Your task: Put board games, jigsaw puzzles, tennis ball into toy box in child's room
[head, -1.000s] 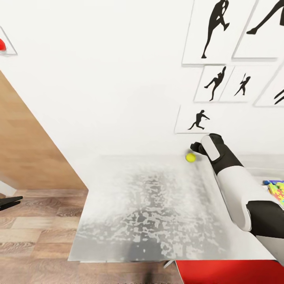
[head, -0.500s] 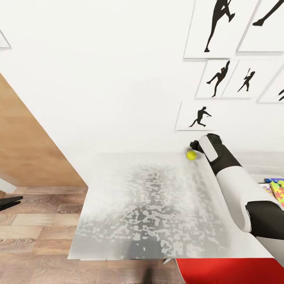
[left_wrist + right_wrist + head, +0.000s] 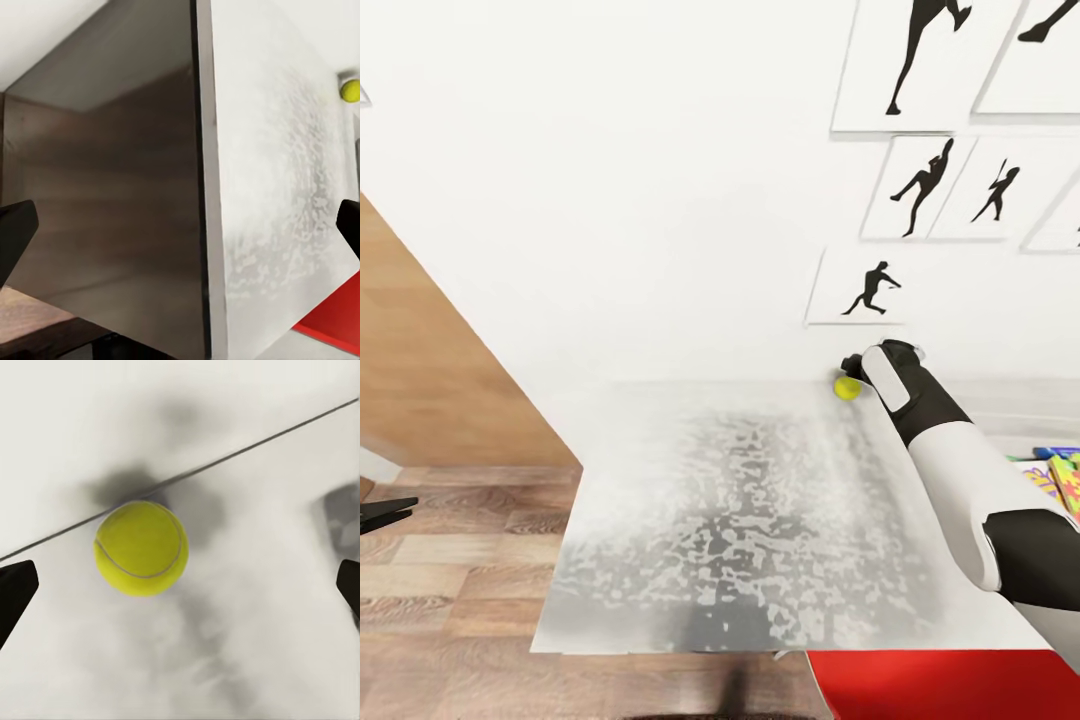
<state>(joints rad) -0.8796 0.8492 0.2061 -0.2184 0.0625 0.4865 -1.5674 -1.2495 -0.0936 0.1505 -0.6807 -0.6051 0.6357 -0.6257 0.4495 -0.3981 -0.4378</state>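
The right gripper, fingers spread wide, hangs over the small yellow-green tennis ball at centre frame. The ball sits on the pale grey table top by the white wall. The left gripper is spread too.

Pale grey table; tennis ball at far edge.

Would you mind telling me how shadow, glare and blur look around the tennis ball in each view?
Right wrist view: tennis ball sharp, a soft dark shadow behind it. Head view: table top shows mottled glare. Left wrist view: ball small and slightly blurred.
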